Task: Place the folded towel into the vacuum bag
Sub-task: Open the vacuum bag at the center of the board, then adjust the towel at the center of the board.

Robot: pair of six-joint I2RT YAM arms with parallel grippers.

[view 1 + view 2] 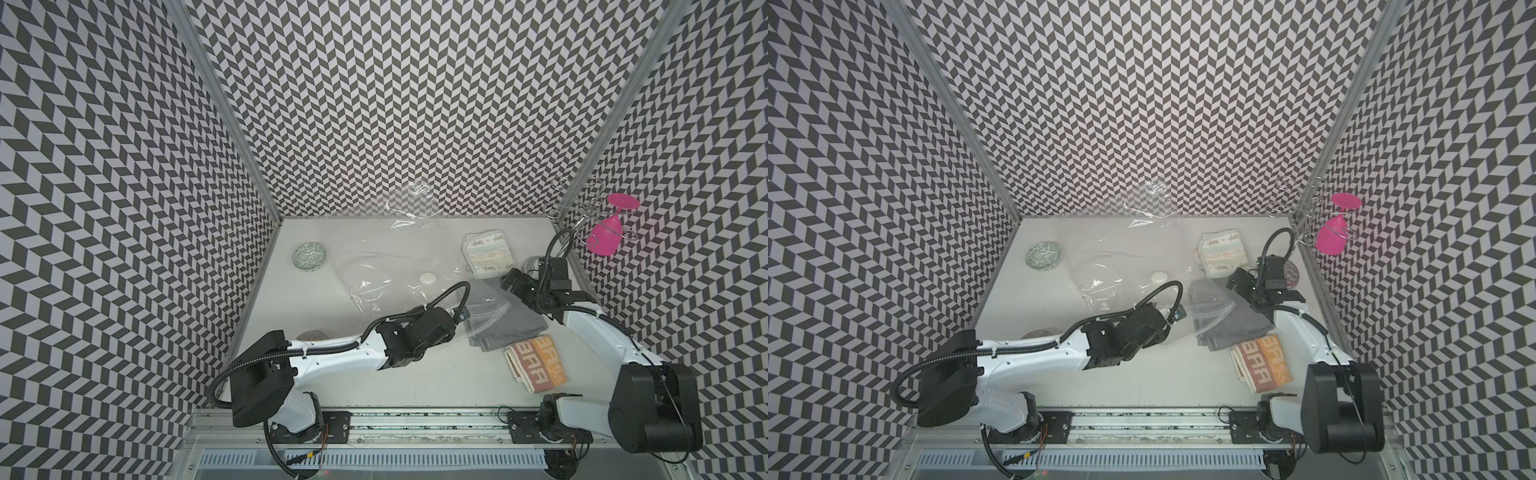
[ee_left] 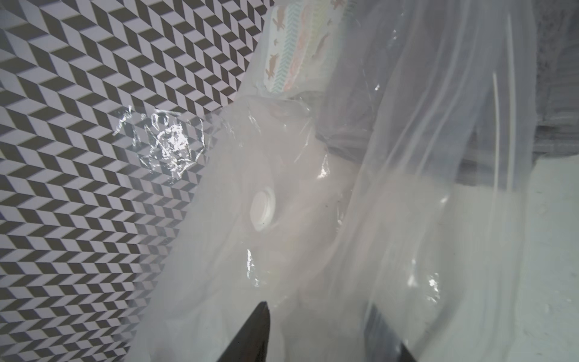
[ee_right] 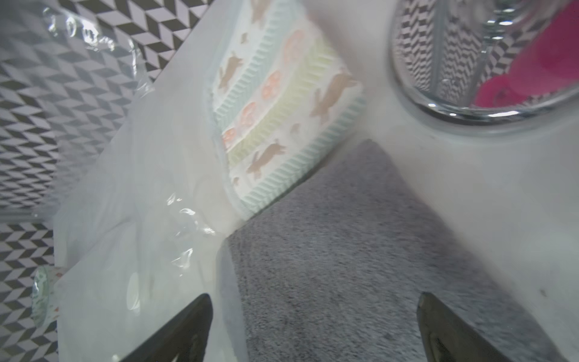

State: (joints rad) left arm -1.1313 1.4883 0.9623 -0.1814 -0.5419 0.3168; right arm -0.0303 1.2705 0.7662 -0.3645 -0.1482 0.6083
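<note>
In both top views the vacuum bag (image 1: 374,266) is seen spread from the back edge of the table (image 1: 415,382) toward its middle, valve cap (image 1: 427,277) up. Its zip-seal edge (image 1: 490,318) is draped over part of the grey towel (image 1: 519,328), which lies by the right edge. This towel is judged to be the one meant, though a bunny-print towel (image 1: 486,254) sits near the back right corner and an orange towel (image 1: 536,368) toward the front right corner. The left gripper (image 1: 463,313) is placed at the bag's mouth. The right gripper (image 1: 508,280) hangs over the grey towel's back end.

In the left wrist view the left gripper's jaws are seen part-way apart, with bag film (image 2: 313,250) between and over them. A firm pinch cannot be confirmed. Only the upper layer should be caught, so that the mouth is opened rather than the whole bag dragged.

In the right wrist view the right gripper's jaws are spread wide above the grey towel (image 3: 344,250), and nothing is held. The whole folded stack should be taken near its edge, so the fold is kept while the towel is slid under the raised film.
</note>
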